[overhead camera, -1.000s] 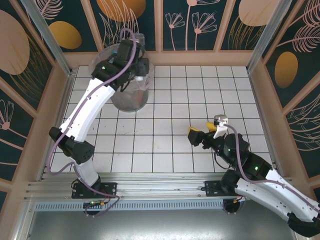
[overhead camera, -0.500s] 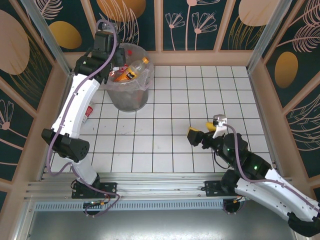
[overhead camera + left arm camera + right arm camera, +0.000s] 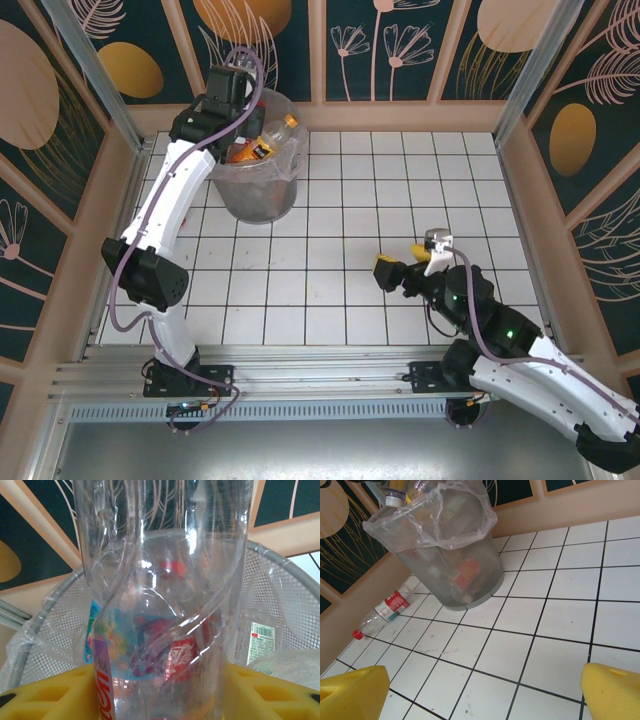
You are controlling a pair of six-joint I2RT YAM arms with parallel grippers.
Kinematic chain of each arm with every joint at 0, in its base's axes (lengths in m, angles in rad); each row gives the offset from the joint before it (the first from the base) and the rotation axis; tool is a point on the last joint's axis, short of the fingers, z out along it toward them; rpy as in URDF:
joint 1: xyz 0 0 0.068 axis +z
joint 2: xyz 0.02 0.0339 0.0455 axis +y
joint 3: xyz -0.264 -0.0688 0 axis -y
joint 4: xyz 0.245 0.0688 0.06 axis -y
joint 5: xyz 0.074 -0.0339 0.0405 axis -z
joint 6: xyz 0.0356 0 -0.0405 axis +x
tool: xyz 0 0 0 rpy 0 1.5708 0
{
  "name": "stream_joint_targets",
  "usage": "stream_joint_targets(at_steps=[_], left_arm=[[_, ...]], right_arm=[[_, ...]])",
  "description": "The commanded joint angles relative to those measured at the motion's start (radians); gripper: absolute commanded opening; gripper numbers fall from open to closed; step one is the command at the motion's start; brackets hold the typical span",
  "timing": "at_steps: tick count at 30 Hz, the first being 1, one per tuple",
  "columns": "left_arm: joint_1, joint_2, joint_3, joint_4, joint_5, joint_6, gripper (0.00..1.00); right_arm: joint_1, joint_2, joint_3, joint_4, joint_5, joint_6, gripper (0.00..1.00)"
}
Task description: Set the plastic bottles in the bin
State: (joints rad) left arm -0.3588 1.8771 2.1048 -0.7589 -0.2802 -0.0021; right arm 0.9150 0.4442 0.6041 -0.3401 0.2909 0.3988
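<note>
Hanging wide open, the right gripper (image 3: pixel 405 266) sits well away from the bin (image 3: pixel 262 200) — holding nothing. One red-label bottle (image 3: pixel 384 611) lies on the floor (image 3: pixel 555 620) just beside the bin. An orange bottle (image 3: pixel 268 138) lies inside the bin. At the bin's far rim, the left gripper (image 3: pixel 160 695) squeezes a clear bottle (image 3: pixel 165 580) tight.

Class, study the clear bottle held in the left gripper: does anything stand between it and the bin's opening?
Nothing visible does. The left gripper holds the clear bottle right at the bin, whose bag-lined mesh wall and rim show directly behind it. Beyond that lie just the other bottles inside the bin.
</note>
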Motion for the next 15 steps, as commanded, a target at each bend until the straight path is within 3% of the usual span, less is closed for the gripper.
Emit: stream_joint_targets(at_steps=[1, 7, 15], left_arm=[[0.009, -0.009, -0.032, 0.015, 0.034, 0.042, 0.59], [0.009, -0.018, -0.09, 0.002, 0.075, 0.052, 0.6], [0.009, -0.038, -0.163, 0.018, -0.008, 0.068, 0.62]], right_arm=[[-0.008, 0.004, 0.031, 0.021, 0.007, -0.014, 0.99], [-0.01, -0.002, 0.017, 0.036, 0.008, -0.025, 0.99], [-0.011, 0.01, 0.017, 0.039, 0.002, -0.028, 0.99]])
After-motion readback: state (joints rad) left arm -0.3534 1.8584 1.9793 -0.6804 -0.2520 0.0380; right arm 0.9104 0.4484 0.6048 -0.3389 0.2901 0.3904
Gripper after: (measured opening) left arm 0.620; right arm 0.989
